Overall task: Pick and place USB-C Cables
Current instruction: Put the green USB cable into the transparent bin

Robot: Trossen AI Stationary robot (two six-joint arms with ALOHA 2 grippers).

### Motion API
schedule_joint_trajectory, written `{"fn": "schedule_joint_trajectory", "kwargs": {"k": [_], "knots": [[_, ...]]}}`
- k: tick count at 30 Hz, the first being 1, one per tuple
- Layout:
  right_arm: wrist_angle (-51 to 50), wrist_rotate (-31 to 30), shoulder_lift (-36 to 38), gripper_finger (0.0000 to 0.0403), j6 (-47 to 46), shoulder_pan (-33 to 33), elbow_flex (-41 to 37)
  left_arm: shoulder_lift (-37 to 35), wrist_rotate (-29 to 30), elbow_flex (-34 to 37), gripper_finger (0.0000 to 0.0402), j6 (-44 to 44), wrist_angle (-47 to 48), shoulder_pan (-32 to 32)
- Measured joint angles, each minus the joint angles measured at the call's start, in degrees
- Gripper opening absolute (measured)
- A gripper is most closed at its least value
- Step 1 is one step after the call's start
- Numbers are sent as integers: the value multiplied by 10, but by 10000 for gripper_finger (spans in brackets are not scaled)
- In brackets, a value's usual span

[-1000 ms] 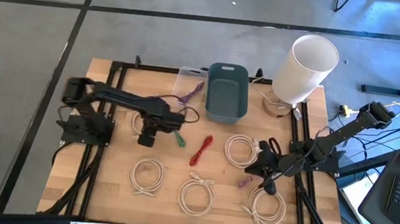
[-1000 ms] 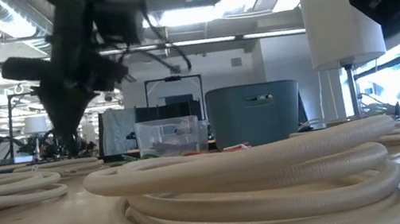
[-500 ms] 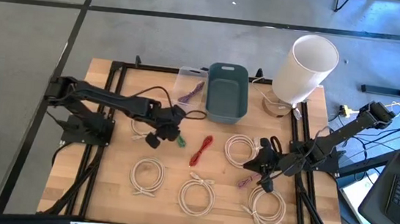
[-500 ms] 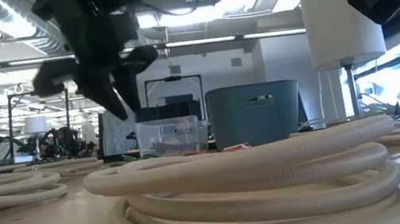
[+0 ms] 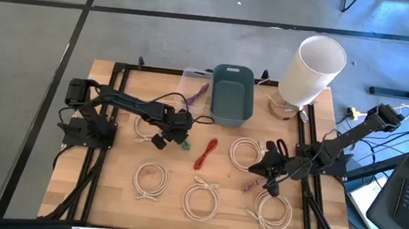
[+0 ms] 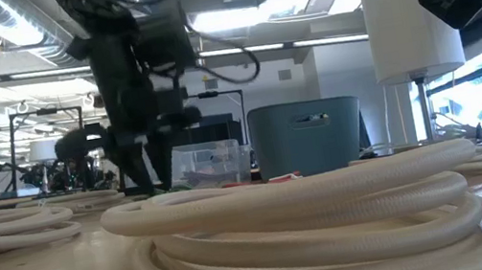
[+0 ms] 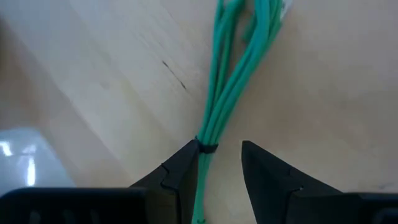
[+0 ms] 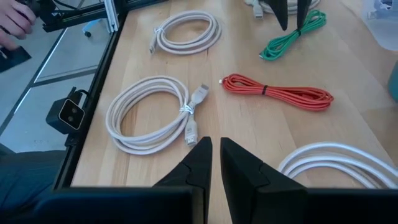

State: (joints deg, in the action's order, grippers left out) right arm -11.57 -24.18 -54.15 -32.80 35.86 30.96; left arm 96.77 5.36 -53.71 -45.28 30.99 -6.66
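Note:
A green cable bundle (image 7: 236, 68) lies flat on the wood table (image 5: 106, 195), left of the red bundle (image 5: 206, 154). My left gripper (image 7: 221, 146) points down over its tied end, open, one finger on each side of it; the right wrist view shows this gripper (image 8: 294, 15) from afar. Several cream-white coils lie on the table, such as the near-left coil (image 5: 151, 181) and the centre-right coil (image 5: 246, 152). My right gripper (image 8: 216, 144) hovers shut and empty above the table's right part, beside a pinkish bundle (image 5: 250, 186). My left gripper comes at the green bundle from above, its fingers across the bundle at the black tie (image 7: 207, 148). One fingertip (image 7: 186, 158) stands right beside the tie; I cannot tell whether it touches. The bundle lies on the table.
A teal bin (image 5: 233, 95) stands at the far middle, with a clear box (image 5: 193, 79) holding a purple bundle to its left. A tall white cylinder (image 5: 311, 64) stands at the far right. Black frame rails run along both table sides.
My left gripper has moved toward the table's right edge and down onto the green bundle, rolling its wrist and tipping to point steeply down. The green bundle has stayed where it was.

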Motion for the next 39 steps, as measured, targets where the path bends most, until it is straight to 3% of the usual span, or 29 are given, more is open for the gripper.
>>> {"fn": "schedule_joint_trajectory", "kwargs": {"k": [11,19,22,33,39], "knots": [[0,-2,0,37,2,0,0,40,-11,-2,113,-3,-32,-25],[0,-5,0,37,31,0,0,40,2,-1,17,102,-49,-23],[-3,-18,0,37,35,0,0,38,11,-1,15,160,-51,-19],[-4,-18,0,37,80,0,0,-35,55,-44,12,297,-42,10],[0,-18,0,37,133,0,0,-106,122,-89,12,414,-40,5]]}}
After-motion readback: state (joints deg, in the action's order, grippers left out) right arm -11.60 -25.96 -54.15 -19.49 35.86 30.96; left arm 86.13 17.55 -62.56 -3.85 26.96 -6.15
